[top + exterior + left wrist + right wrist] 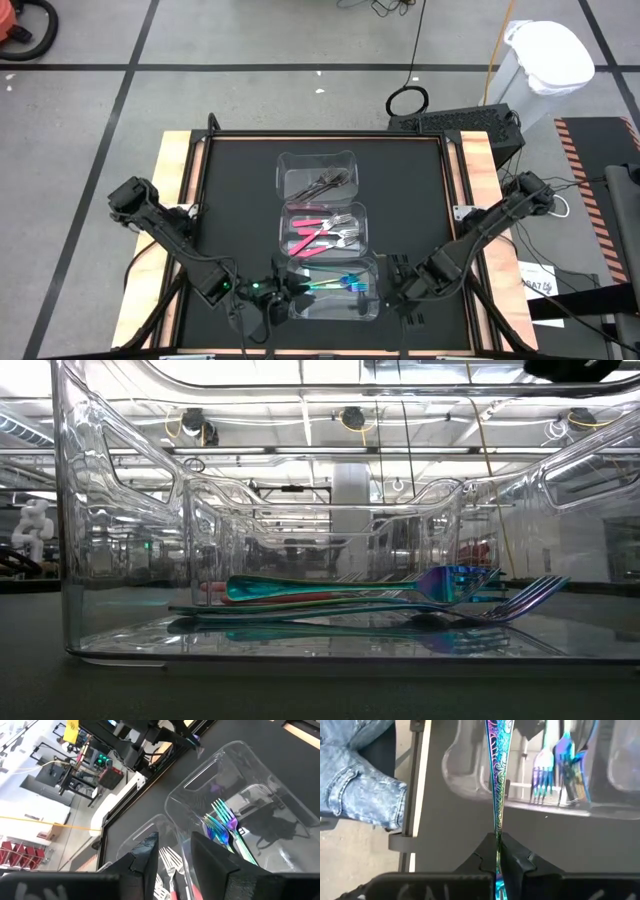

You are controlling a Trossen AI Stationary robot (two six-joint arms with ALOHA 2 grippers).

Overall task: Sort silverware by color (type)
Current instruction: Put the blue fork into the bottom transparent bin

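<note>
Three clear containers in a row: far (318, 171) holds grey forks (326, 181), middle (325, 230) pink forks (318, 233), near (335, 290) teal forks (337, 285). My right gripper (498, 840) clamps a teal utensil (497, 775); my left gripper (174, 851) stands partly open at the near container's left wall.

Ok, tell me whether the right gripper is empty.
No: the right gripper is shut on an iridescent teal utensil, pinched by its handle.

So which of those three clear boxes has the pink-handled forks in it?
The middle container of the row: its forks have pink handles. The far container holds dark grey ones, and the near container, between the two grippers, holds iridescent blue-teal ones.
</note>
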